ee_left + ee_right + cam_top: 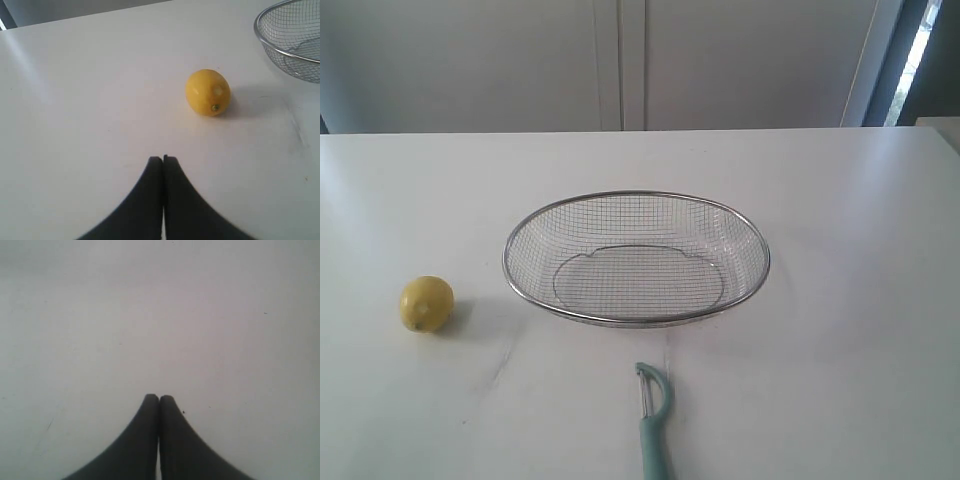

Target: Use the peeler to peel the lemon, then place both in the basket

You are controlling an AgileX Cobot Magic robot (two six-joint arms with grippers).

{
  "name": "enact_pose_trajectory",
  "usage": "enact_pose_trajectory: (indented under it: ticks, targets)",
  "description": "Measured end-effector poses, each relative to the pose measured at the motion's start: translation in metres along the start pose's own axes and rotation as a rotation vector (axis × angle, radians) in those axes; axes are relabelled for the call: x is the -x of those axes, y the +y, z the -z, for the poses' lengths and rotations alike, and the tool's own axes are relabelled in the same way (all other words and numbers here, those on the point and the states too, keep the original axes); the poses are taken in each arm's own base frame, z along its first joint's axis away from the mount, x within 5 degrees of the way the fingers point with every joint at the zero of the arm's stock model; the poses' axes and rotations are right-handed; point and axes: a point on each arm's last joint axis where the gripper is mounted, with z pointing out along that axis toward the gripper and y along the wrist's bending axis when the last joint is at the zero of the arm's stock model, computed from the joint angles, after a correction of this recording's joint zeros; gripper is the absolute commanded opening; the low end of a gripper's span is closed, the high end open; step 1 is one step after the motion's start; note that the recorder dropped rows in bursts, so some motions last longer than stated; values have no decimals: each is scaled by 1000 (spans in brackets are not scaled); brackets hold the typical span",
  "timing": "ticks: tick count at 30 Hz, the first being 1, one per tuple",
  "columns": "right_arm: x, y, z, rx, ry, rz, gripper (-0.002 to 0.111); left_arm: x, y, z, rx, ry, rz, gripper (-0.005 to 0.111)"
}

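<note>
Nothing's grasped yet — your left gripper (163, 159) and right gripper (159, 397) are pinched closed, empty. Next, open both: lemon (426, 304) at 8 o'clock from the basket (636, 195), peeler (654, 420) at 6.

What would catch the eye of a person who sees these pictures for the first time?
The bright yellow lemon stands out on the white table, left of the basket in the exterior view. The wide, empty wire basket fills the middle, with the teal peeler lying in front of it. The left gripper and right gripper hang over the table, jaws shut.
</note>
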Motion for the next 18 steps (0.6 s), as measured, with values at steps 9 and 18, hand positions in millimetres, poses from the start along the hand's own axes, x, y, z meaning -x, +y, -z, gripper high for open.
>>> enact_pose_trajectory:
  ticks: [9, 18]
  targets:
    - [9, 38, -22, 83, 156, 159, 0, 0, 0, 0, 0, 0, 0, 0]
    - [19, 105, -46, 155, 232, 291, 0, 0, 0, 0, 0, 0, 0, 0]
